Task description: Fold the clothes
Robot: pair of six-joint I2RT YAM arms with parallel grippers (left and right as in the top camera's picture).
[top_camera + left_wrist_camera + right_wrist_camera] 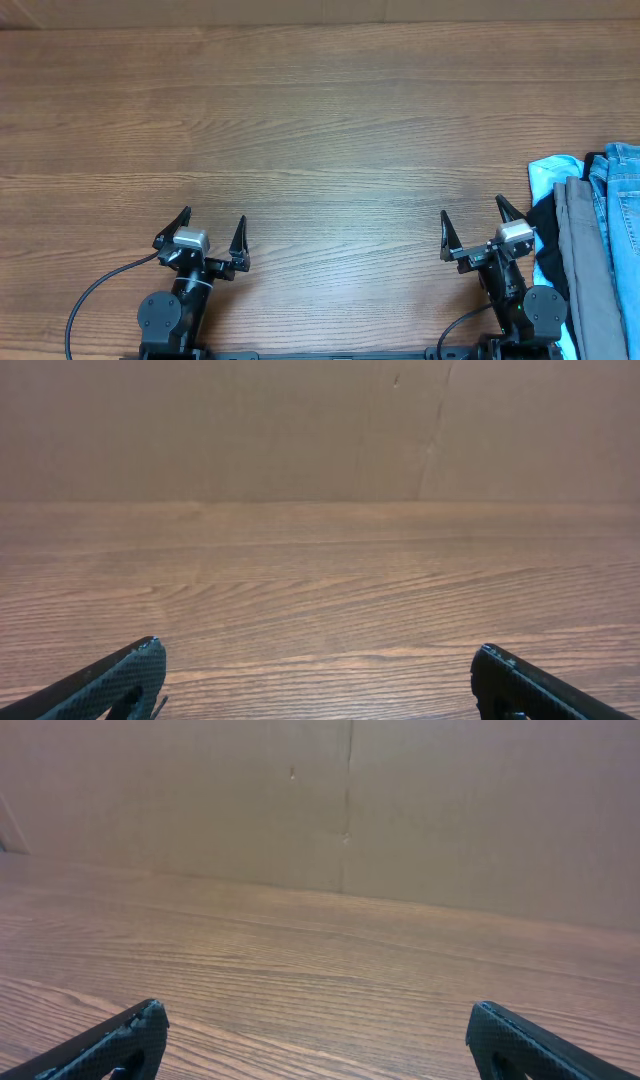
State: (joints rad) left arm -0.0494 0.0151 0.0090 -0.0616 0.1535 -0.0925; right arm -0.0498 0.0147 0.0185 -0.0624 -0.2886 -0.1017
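Jeans (625, 230): light blue denim at the right edge of the worktop (320, 120), running down toward the near right corner, partly cut off by the overhead frame. Bunched lengthwise, not spread out.

Grey trousers (585, 270) lie touching the jeans on their inner side. Past those is a pale-blue cloth (545, 180) with something black (545, 235) tucked against it. I can't tell which layer lies over which.

Right gripper (471, 207): jaws spread wide, empty, near the pile at the near edge. Left gripper (213, 215): likewise spread and empty, well apart from the clothes.

Risks, as judged:
- A reach from the pile's inner side meets the cloth and the grey trousers first, so the wrong garment could be pinched.
- Pulling the denim could drag its neighbours along.
- Denim lying off the edge could slide to the floor.
- The left arm may struggle to reach.
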